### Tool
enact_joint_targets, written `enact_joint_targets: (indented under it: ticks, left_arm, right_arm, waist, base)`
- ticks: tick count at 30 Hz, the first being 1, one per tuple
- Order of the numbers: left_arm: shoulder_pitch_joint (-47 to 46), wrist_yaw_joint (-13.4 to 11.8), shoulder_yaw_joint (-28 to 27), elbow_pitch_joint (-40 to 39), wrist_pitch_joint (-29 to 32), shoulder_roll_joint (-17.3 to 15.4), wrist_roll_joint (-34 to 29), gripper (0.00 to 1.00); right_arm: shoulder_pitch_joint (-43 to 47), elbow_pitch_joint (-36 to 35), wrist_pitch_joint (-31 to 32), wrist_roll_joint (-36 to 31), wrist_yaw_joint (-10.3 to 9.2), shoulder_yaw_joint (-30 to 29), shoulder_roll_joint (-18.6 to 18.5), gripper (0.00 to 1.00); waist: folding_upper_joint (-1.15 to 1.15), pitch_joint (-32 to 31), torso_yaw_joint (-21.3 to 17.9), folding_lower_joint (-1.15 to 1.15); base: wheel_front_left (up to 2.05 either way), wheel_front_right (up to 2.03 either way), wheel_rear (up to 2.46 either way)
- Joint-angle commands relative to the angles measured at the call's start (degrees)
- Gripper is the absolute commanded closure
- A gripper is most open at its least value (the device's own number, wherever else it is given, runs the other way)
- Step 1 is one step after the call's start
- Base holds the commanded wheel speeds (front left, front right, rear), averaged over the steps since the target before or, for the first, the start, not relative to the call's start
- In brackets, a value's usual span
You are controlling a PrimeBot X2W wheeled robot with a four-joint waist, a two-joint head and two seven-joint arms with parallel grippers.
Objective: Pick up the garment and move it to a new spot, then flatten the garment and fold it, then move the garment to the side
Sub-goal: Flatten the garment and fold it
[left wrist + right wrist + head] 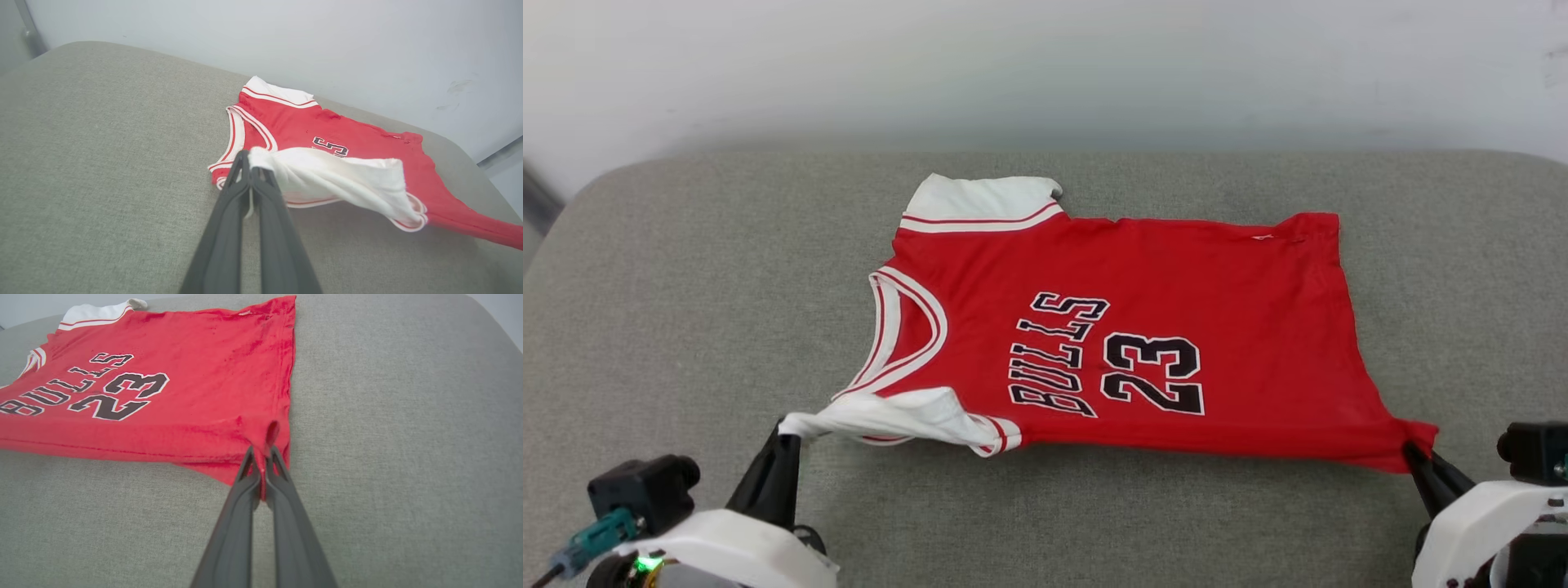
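Spread almost flat at the middle of a grey, coarse-woven padded top (pixel 686 286) with rounded corners, before a plain pale wall (pixel 1045 65): the garment (pixel 1176 327), a bright red jersey of smooth, faintly sheeny knit. Roughly rectangular in outline, with white short sleeves and red-and-white striped trim.

Near sleeve (pixel 907 416) bunched and twisted to a point, clamped at the cuff by the left gripper (pixel 788 437), long dark tapered fingers pressed tight together. Near hem corner (pixel 1419 434) drawn out to a peak and pinched by the right gripper (pixel 1409 447), likewise closed hard, a sliver of red cloth caught between the fingers in the right wrist view. Far sleeve (pixel 980 200) lying flat, tip slightly curled.

Most of the lettering masked behind the raised sleeve in the left wrist view, one letter alone legible there, the hem end cut off at the frame's right edge. Collar end cropped at the left edge of the right wrist view. White arm housings sliced by the bottom of the head view. Underside of the jersey hidden against the fabric top.

Long axis running side to side across the head view: collar (pixel 907 327) toward the robot's left, hem (pixel 1347 327) toward its right. Black, white-outlined "BULLS" and "23" turned sideways, letter tops toward the collar.
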State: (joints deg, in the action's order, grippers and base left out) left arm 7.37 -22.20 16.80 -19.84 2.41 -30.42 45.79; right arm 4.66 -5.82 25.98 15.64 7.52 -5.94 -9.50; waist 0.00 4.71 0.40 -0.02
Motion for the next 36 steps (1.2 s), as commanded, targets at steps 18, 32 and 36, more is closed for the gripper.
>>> enact_joint_targets:
  ticks: [18, 32, 36]
  left_arm:
    - [-26.8, 13.1, 2.4, 29.4, -0.4, 5.5, 3.3, 1.00]
    - [-30.6, 18.9, 2.6, 43.7, -2.1, 7.4, 5.8, 0.00]
    - [-28.1, 17.2, 1.9, 38.8, 1.1, 3.9, 6.5, 0.00]
  right_arm:
    - [-21.8, 17.6, -3.0, -4.6, -0.05, 7.6, -2.5, 1.00]
    - [-25.5, 31.5, -21.8, -1.8, -0.05, 12.2, -2.9, 0.00]
    - [-22.7, 27.1, -30.6, -0.5, -0.05, 10.8, -2.3, 0.00]
  waist:
    - [0.00, 12.7, -2.0, 0.02]
    - [0.00, 10.1, -3.0, 0.02]
    - [0.00, 5.7, -3.7, 0.02]
  base:
    - [0.00, 0.00, 0.00]
    - [0.00, 0.00, 0.00]
    - [0.00, 0.00, 0.00]
